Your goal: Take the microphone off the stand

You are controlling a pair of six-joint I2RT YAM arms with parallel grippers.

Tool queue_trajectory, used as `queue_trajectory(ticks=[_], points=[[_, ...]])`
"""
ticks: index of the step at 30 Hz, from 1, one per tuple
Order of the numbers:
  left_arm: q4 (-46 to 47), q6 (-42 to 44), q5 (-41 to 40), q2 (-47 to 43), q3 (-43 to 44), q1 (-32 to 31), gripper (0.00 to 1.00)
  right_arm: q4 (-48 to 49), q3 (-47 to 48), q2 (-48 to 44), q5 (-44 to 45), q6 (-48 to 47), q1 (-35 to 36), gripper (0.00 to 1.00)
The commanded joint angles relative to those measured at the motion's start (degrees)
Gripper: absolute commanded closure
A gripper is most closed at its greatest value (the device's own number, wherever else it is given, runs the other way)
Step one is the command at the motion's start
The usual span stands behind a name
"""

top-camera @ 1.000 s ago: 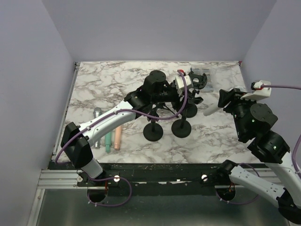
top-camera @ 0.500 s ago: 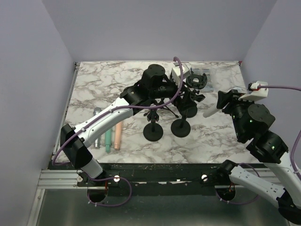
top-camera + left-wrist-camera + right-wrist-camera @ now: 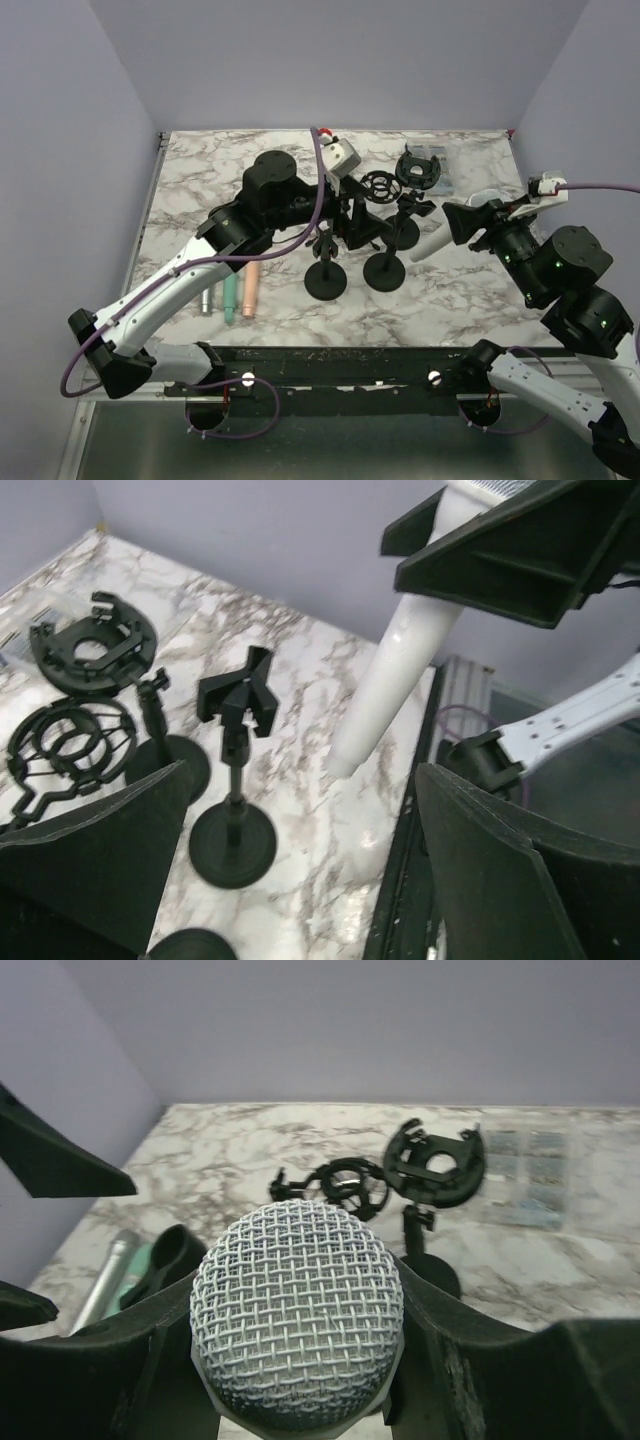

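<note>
A white microphone with a silver mesh head (image 3: pixel 297 1310) is clamped between my right gripper's (image 3: pixel 297 1345) fingers (image 3: pixel 520 1360). In the top view it (image 3: pixel 430 244) hangs in the air off the right gripper (image 3: pixel 472 222), handle pointing down-left, apart from the stands. The empty clip stand (image 3: pixel 385 270) stands just left of it and also shows in the left wrist view (image 3: pixel 238 695). My left gripper (image 3: pixel 300 810) is open and empty, with nothing between its wide-spread fingers (image 3: pixel 500 860). It sits over the stands (image 3: pixel 352 222).
Other black stands (image 3: pixel 328 282) and two ring shock mounts (image 3: pixel 380 187) (image 3: pixel 420 168) crowd the table's middle. Silver (image 3: pixel 205 300), green (image 3: pixel 230 298) and peach (image 3: pixel 250 290) microphones lie at the front left. A clear bag (image 3: pixel 445 160) lies at the back.
The left arm has risen and moved slightly to the left, still over the stands. The right gripper still holds the white microphone and has tilted slightly towards the left.
</note>
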Motion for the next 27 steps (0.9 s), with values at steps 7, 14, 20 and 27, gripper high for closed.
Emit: queue_trajectory(ticks=[7, 14, 20, 27], points=[[15.3, -14.0, 7.3, -4.3, -11.5, -4.3, 0.11, 5.1, 1.0, 5.4, -31.9, 10.3, 0.1, 0.79], [18.5, -17.4, 5.7, -3.8, -15.4, -6.0, 0.25, 9.5, -1.2, 6.8, -36.6, 14.6, 0.2, 0.79], [18.1, -18.2, 4.4, -2.4, -14.7, -6.1, 0.5, 11.3, -3.3, 7.6, -39.6, 16.5, 0.1, 0.81], [15.7, -14.4, -0.1, -6.6, -17.3, -6.2, 1.0, 9.6, -4.4, 5.7, -32.4, 15.2, 0.1, 0.46]])
